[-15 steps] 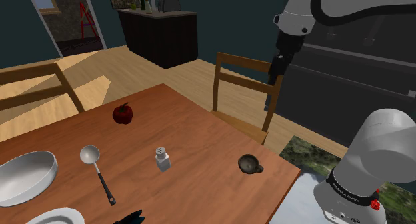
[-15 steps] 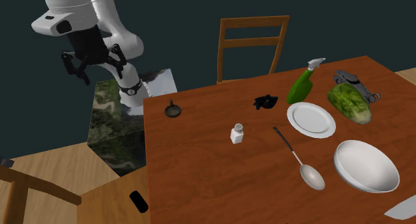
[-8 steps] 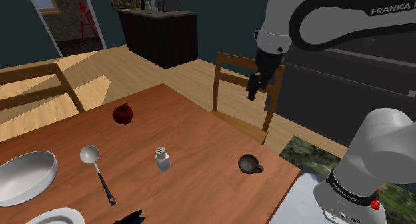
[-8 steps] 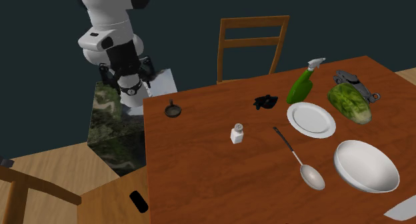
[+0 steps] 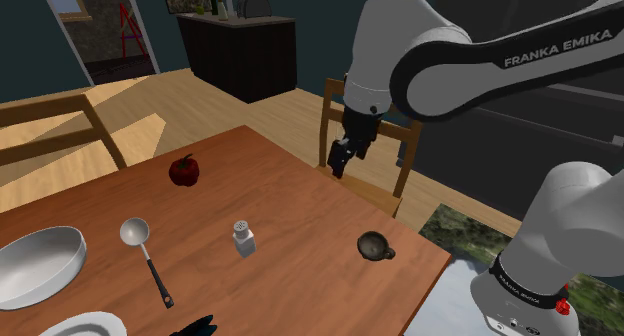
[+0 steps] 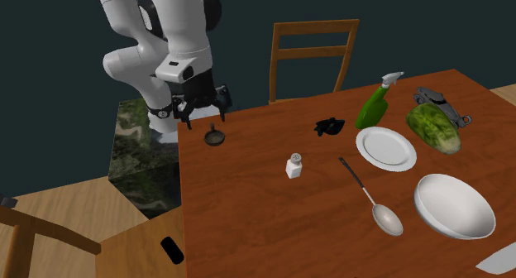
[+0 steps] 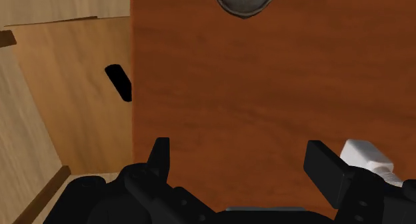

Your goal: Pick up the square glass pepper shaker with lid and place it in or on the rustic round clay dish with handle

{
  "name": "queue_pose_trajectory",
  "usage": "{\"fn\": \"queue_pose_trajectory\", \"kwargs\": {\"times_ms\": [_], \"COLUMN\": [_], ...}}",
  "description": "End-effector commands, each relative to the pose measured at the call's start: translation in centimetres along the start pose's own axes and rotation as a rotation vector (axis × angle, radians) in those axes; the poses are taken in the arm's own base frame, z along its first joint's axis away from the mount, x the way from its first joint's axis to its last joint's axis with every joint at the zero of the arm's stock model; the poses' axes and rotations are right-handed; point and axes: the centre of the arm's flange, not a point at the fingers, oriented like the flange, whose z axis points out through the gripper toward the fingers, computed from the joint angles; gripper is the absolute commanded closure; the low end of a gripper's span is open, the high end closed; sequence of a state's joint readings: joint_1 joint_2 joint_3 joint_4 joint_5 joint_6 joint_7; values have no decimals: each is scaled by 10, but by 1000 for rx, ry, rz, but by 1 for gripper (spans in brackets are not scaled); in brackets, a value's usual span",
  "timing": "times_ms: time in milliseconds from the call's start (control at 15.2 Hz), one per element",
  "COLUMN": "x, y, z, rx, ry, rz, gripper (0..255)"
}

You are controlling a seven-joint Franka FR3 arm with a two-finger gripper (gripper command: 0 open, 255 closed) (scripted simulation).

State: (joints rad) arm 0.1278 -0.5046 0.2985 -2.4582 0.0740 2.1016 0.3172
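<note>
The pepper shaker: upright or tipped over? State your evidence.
Upright. The shaker stands on its base on the table, its lid on top.

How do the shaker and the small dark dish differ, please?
The shaker is pale, upright and taller than wide; the dish is dark, low and round, with a handle. The dish sits nearer the edge of the table than the shaker. Both rest on it.

Clay dish (image 7: 245, 1) cut by edge; shaker (image 7: 362, 154) half-hidden
</note>
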Motion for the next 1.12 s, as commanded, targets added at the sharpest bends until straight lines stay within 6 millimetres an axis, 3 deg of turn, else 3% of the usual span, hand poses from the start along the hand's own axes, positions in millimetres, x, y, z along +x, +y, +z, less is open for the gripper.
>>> {"fn": "queue_pose_trajectory", "kwargs": {"times_ms": [0, 1056], "x": [8, 69], "y": [-21, -197], "z": [14, 101], "rx": [4, 27], "ry": [7, 60], "rz": [7, 52], "gripper": [0, 0]}}
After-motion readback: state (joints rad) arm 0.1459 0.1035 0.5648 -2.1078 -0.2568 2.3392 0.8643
